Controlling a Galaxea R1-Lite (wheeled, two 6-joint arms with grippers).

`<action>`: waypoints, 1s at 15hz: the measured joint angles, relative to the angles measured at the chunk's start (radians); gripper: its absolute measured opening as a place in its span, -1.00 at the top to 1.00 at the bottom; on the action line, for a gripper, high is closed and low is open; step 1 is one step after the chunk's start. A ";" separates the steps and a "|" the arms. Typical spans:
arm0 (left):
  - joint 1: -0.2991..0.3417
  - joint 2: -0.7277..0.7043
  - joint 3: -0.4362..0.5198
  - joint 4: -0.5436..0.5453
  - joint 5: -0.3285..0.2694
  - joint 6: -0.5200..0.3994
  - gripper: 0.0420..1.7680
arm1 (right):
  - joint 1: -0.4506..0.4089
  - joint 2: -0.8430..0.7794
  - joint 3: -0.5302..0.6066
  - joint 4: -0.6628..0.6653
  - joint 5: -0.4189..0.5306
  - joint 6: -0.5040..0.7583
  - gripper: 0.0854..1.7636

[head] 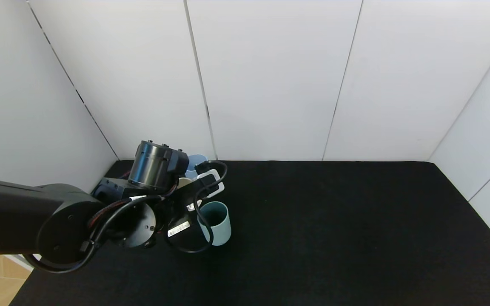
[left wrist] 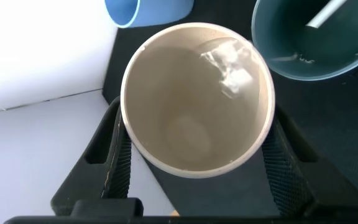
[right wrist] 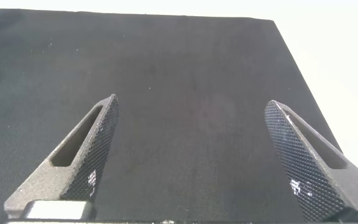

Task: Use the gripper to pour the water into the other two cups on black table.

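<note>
- Desk (head: 355,229): flat, matte black, felt-like nap; white panelled walls stood behind and to both sides of it.
- Left hand (left wrist: 194,155): black, with textured, ribbed finger pads (left wrist: 118,163); it was clamped on a beige cream cup (left wrist: 197,99), one finger on each side of the cup wall.
- In the head view the left hand (head: 185,187) sat at the far left part of the desk, behind a cylindrical metallic wrist and looping black cables; only a sliver of the beige cup (head: 184,182) showed past it.
- Beige cup: round, smooth, matte plastic, tapered toward the base. Water lay inside it and glinted near the rim on the side toward the teal cup.
- Teal cup (head: 216,222): handleless tapered tumbler, pale teal outside, darker inside; upright on the desk, just beside the left hand on its near side. In the left wrist view the teal cup (left wrist: 309,37) was close to the beige rim, with a small glint of liquid at its bottom.
- Blue cup (head: 195,165): pale periwinkle, mostly hidden behind the wrist, near the back wall. The blue cup (left wrist: 148,12) lay just beyond the beige rim, apart from the teal one.
- White labels on the arm carried print too small to read.
- Right hand (right wrist: 197,162): fingers spread wide with nothing between them, black knurled pads, above bare desk well apart from the cups.
</note>
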 joint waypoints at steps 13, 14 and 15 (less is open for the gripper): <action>-0.066 -0.015 0.012 0.007 0.124 0.077 -0.37 | 0.000 0.000 0.000 0.000 0.000 0.000 -0.94; -0.070 -0.016 0.012 0.010 0.135 0.079 -0.37 | 0.000 0.000 0.000 0.000 0.000 0.000 -0.94; -0.074 -0.016 0.012 0.008 0.144 0.087 -0.37 | 0.000 0.000 0.000 0.000 0.000 0.000 -0.94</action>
